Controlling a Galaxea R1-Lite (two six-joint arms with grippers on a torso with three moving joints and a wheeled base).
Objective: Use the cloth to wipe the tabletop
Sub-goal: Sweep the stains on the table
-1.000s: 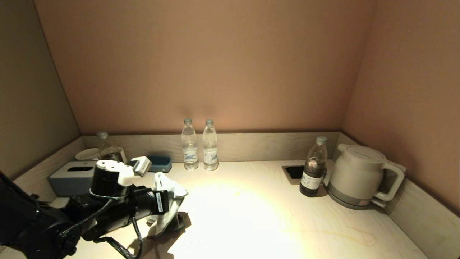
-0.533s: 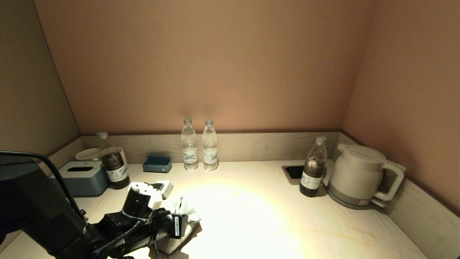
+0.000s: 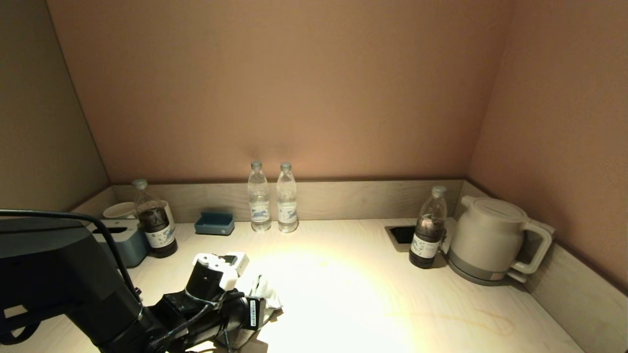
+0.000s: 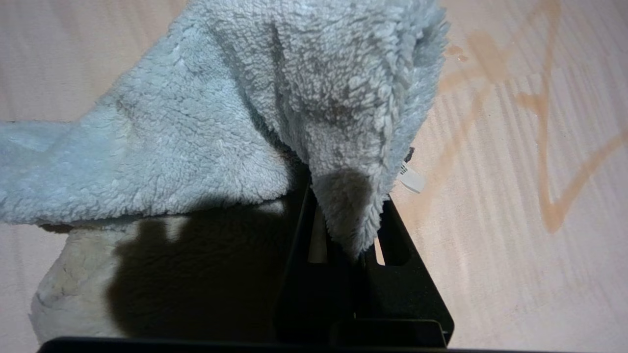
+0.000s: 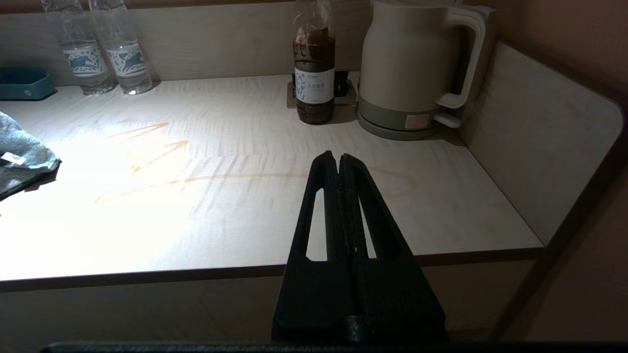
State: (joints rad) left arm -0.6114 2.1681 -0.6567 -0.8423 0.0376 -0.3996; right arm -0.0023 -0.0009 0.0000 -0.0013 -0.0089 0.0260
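Observation:
My left gripper [image 3: 262,306] is shut on a fluffy pale blue-grey cloth [image 3: 265,290] and holds it low on the light wooden tabletop [image 3: 373,294] at the front left. In the left wrist view the cloth [image 4: 274,103] drapes over the closed gripper [image 4: 346,215], with orange stain streaks [image 4: 544,127] on the wood beside it. My right gripper [image 5: 338,162] is shut and empty, parked off the table's front edge, out of the head view. From there the cloth [image 5: 22,152] shows at the far left and orange streaks [image 5: 206,176] cross the tabletop.
Two clear water bottles [image 3: 272,198] stand at the back wall. A dark bottle [image 3: 154,225], a blue-grey tissue box [image 3: 125,240], a bowl [image 3: 117,210] and a small blue tray [image 3: 214,223] sit back left. Another dark bottle [image 3: 428,228] and a white kettle [image 3: 493,240] stand right.
My left arm has carried the cloth to the right and toward the front edge across the tabletop, uncovering the dark bottle at the back left. The right arm has not moved.

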